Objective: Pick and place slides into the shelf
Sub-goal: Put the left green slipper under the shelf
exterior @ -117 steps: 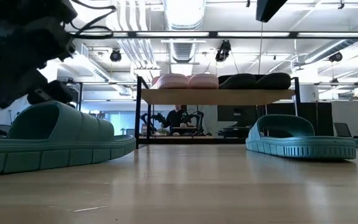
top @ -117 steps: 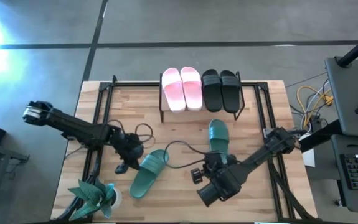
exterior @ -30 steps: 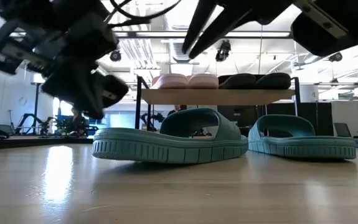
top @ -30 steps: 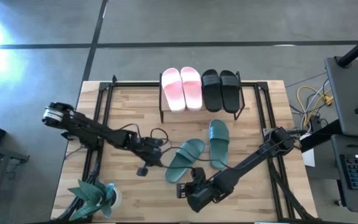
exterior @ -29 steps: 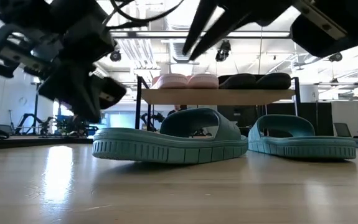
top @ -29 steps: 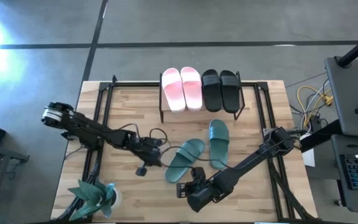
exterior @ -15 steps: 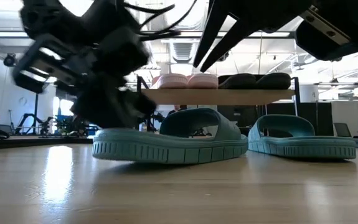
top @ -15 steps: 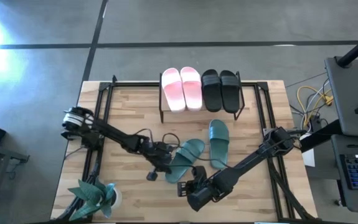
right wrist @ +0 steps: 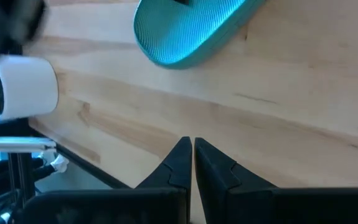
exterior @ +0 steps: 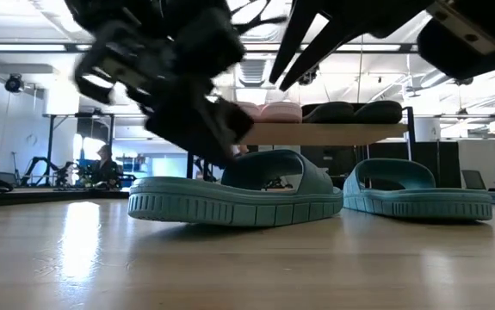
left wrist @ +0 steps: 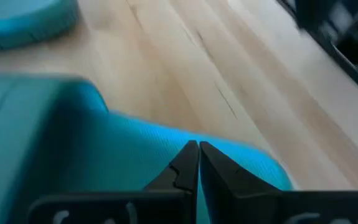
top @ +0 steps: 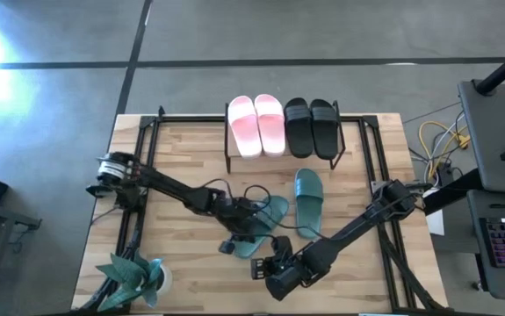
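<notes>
From my overhead camera I look straight down on the whole table (top: pixel 191 149), both arms and the shelf (top: pixel 283 149). My low camera sits at tabletop level, facing across the wood to the shelf (exterior: pixel 303 133) and the room behind. The left wrist camera looks past its pinched-together left gripper (left wrist: pixel 198 158), very close above a green slide (left wrist: pixel 104 162). The right wrist camera looks down past the closed right gripper (right wrist: pixel 192 154) at bare table, the same green slide (right wrist: pixel 191 28) ahead of it.
</notes>
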Tool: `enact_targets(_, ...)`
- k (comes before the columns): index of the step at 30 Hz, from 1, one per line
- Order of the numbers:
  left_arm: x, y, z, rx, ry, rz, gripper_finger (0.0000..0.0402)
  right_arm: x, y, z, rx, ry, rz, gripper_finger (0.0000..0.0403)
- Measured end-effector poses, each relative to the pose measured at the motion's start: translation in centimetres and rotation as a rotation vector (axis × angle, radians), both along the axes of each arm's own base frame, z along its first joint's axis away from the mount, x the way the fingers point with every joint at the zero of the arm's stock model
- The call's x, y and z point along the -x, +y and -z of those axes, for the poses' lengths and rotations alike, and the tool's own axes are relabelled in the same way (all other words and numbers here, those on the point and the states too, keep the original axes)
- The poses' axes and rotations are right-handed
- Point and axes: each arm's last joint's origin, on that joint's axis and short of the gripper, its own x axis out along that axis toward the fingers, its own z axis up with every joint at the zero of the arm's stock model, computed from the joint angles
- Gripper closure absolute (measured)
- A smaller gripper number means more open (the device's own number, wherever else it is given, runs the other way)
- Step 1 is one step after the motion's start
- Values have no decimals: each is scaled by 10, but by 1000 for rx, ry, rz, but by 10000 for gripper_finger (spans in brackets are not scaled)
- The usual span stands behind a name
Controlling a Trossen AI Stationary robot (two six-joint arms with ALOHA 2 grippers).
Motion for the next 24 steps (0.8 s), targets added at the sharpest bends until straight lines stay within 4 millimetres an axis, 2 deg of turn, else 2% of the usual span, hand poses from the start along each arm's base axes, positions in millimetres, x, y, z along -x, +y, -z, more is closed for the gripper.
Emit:
enact_targets(5,44,1,-9,-148,67,106,402,8,10,0,-6,9,-9,390)
enact_targets(8,71,1,-4,-240,65,149,402,11,12,0,13,10,-7,390)
enact_targets(12,88,5,4,-254,58,146,402,11,11,1,23,13,-4,390)
enact_targets(18,76,1,21,-235,-20,134,402,12,9,2,36,29,-2,390)
enact_targets(21,59,-3,31,-232,2,142,402,13,9,3,37,31,-1,390)
enact_targets(24,36,-9,30,-215,-16,154,402,12,9,3,37,30,-1,390)
